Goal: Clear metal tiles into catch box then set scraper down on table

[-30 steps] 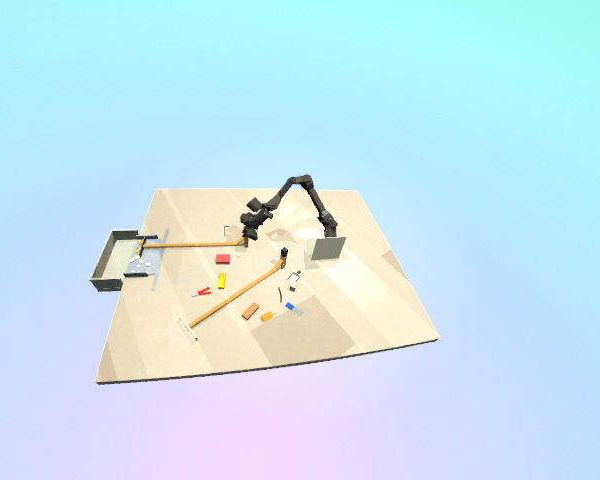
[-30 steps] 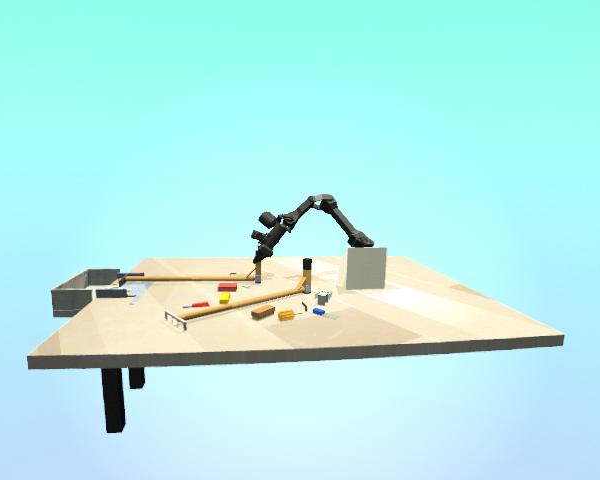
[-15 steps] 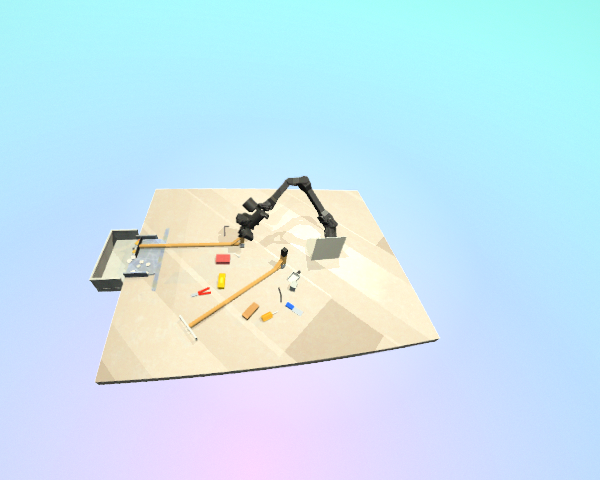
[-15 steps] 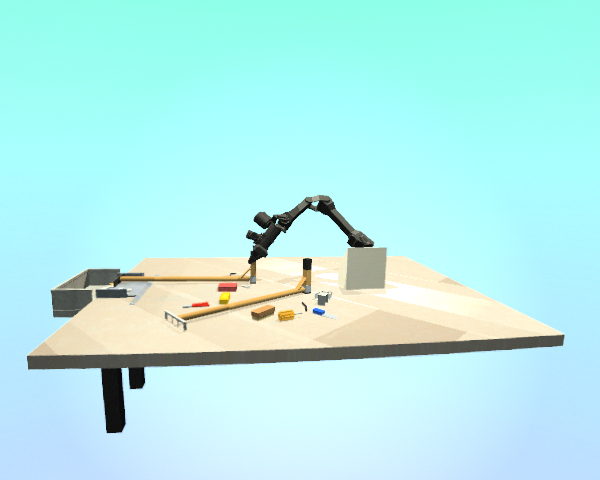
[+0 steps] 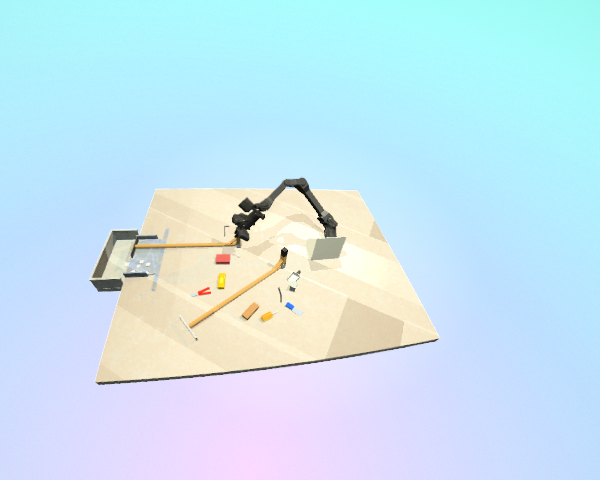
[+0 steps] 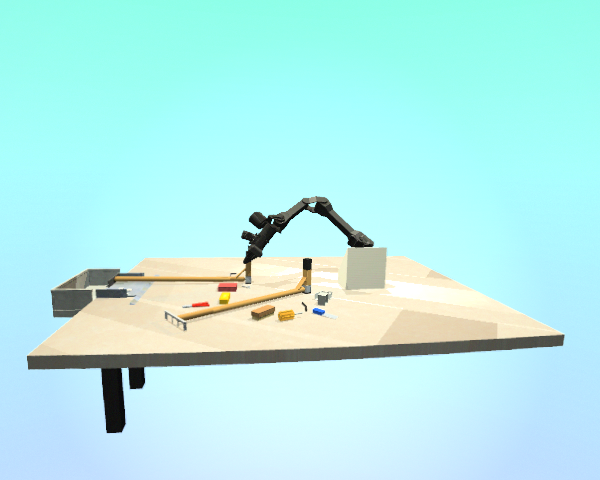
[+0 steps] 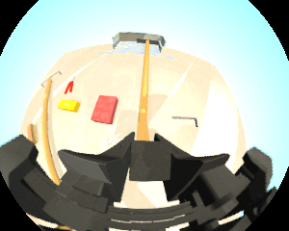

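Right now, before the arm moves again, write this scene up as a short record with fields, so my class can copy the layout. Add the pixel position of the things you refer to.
tool held: long scraper [image 5: 186, 245] [image 6: 181, 279] [image 7: 144, 91]
fingers: shut on its upright grip
scraper head: at the catch box [image 5: 96, 258] [image 6: 72, 297] [image 7: 130, 36] end of the bench plate [image 5: 158, 258] [image 6: 141, 293] [image 7: 127, 48]
tiles: several pale ones remain on the plate
second long tool: rake [image 5: 233, 297] [image 6: 238, 304] [image 7: 46, 115], lying on the table, not held
red block [image 5: 222, 258] [image 6: 227, 286] [image 7: 105, 110]: between the two long handles
still to do: clear remaining tiles, lay the scraper down, let go
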`<move>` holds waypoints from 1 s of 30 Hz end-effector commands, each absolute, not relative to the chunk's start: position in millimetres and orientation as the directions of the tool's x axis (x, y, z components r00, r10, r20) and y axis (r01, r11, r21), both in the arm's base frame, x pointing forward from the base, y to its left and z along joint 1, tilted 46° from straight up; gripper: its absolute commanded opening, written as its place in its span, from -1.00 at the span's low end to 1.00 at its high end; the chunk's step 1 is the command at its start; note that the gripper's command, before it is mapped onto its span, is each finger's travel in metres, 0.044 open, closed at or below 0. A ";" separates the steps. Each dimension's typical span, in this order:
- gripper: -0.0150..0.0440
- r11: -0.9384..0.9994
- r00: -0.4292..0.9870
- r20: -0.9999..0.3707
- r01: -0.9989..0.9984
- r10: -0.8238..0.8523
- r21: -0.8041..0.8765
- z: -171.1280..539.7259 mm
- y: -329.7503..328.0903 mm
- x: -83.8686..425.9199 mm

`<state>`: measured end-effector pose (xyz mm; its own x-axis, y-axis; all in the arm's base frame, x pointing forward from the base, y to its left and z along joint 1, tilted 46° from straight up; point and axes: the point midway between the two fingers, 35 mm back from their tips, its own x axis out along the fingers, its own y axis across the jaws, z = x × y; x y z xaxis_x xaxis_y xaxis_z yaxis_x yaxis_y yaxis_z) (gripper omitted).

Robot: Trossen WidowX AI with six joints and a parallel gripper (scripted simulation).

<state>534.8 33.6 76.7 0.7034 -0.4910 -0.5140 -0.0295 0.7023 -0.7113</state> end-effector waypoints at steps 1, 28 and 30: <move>-0.49 0.704 0.712 -0.509 -0.027 -0.485 -0.709 80.4 35.8 544.0; -0.49 0.703 0.708 -0.512 -0.030 -0.487 -0.711 79.2 35.0 526.5; -0.49 0.703 0.708 -0.512 -0.030 -0.487 -0.711 79.6 35.1 524.0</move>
